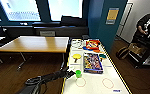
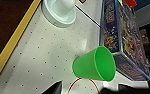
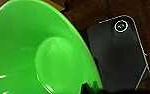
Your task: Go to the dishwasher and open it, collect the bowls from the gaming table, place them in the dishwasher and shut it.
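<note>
Where table edge runs, green cup [image 2: 94, 65] beside fingers [image 2: 56, 87].

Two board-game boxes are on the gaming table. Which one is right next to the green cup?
The purple-blue box, lying lengthwise just right of the green cup. The red-orange box sits farther back on the gaming table.

I'm getting blown-out daylight from the windows [image 1: 26, 10] at the back, leaving the floor [image 1: 11, 75] dim. The white surface [image 2: 41, 55] carries soft glare, and everything looks blurry, with bending toward the edges.
</note>
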{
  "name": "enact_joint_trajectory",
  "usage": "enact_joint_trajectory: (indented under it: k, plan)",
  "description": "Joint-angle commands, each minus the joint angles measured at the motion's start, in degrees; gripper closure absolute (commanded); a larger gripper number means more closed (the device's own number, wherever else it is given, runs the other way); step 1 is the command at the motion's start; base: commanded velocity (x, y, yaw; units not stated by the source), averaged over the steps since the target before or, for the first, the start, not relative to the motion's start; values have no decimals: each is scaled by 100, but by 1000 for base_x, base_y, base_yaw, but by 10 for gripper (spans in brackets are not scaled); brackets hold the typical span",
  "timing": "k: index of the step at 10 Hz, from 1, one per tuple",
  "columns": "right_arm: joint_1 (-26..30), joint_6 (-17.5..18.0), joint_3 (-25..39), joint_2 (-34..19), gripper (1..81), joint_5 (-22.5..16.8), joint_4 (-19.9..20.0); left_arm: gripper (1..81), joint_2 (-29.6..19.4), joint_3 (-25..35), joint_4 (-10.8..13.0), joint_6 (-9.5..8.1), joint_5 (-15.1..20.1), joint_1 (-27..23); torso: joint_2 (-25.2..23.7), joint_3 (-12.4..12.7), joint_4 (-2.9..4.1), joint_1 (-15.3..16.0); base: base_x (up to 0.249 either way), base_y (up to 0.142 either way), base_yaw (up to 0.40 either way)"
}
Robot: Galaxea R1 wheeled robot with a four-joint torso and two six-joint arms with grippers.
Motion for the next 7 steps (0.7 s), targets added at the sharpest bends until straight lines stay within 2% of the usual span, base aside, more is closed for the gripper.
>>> enact_joint_trajectory:
  k: [1,5,6,7]
  plan:
    - [288,-30,103,-143,811,-305,-63,10,186,7,-40,-28,101,-1044,0,0,0,0,0,0,0]
    - [297,-30,103,-143,811,-305,-63,10,169,-222,-40,-1,83,-1096,0,0,0,0,0,0,0]
    - [298,-30,94,-143,811,-305,-63,10,99,-239,-15,33,-48,-1106,0,0,0,0,0,0,0]
    - [306,-30,86,-143,811,-305,-63,10,72,-257,187,25,-145,-1106,0,0,0,0,0,0,0]
